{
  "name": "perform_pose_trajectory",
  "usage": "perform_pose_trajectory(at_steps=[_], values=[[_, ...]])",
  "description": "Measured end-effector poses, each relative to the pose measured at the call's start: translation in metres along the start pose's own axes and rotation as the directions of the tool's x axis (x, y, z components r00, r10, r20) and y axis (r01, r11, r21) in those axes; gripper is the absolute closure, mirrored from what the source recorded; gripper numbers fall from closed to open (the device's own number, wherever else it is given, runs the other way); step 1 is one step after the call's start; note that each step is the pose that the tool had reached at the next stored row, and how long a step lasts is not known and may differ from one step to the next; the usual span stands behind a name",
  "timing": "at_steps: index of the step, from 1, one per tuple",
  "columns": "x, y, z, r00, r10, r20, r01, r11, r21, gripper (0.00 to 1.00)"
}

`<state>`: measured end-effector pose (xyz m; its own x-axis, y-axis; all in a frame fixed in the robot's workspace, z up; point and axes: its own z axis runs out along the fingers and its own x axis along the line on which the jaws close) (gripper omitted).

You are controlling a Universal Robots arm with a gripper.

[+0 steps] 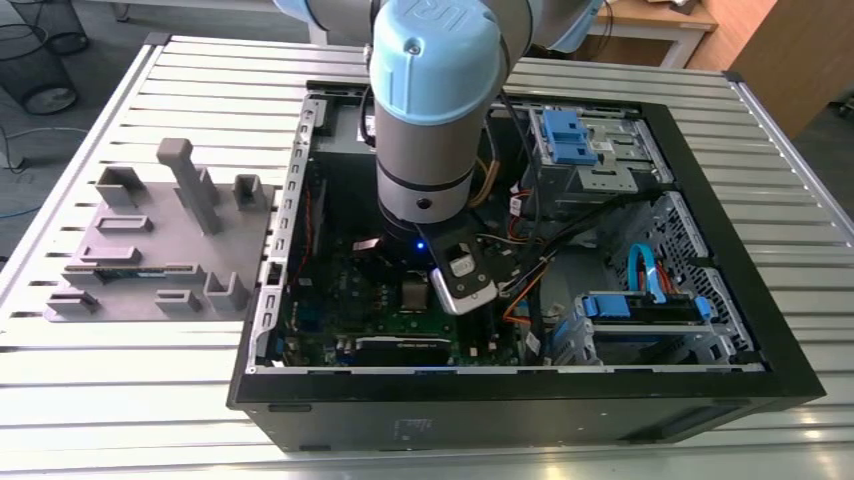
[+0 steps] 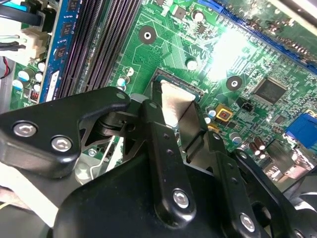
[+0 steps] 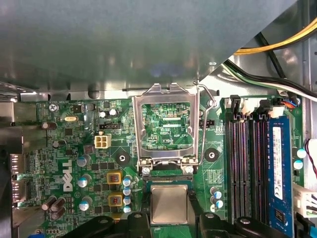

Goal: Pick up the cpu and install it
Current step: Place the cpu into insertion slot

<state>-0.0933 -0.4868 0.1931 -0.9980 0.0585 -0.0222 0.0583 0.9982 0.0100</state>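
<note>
**Exterior view:** A pale-blue and grey robot arm (image 1: 427,110) reaches straight down into an open desktop computer case (image 1: 534,400) lying on its side on a slatted metal table (image 1: 120,410). The arm's wrist hangs over the green motherboard (image 1: 334,335), near the middle of the case. A grey moulded fixture plate (image 1: 134,255) sits on the table at the exterior view's left, just beside the case. Blue drive brackets (image 1: 641,308) and loose cables fill the half of the case at the exterior view's right.

**Second wrist view:** The black gripper (image 2: 181,131) is down at board level. The cpu (image 2: 174,101), its silver top catching the light, lies right at the gripper's tip, over the dark socket (image 2: 171,75). Whether the gripper clamps the chip or merely flanks it cannot be told. Rows of black memory slots (image 2: 94,44) run beside the socket.

**First wrist view:** The cpu (image 3: 169,203) lies flat and square in the socket, framed by the gripper's black body. The metal load plate (image 3: 166,95) stands flipped open just beyond it, with the board showing through its window. A blue memory stick (image 3: 278,168) stands in a slot well to one side, with black slots between it and the socket. Yellow and black cables (image 3: 277,42) run past the board's edge.
</note>
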Motion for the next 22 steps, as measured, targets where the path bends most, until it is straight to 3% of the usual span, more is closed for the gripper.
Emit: perform_pose_trajectory(at_steps=[22], values=[[0.0013, -0.0001, 0.0020, 1.0000, 0.000, -0.0001, 0.000, 1.0000, -0.0005, 0.60]])
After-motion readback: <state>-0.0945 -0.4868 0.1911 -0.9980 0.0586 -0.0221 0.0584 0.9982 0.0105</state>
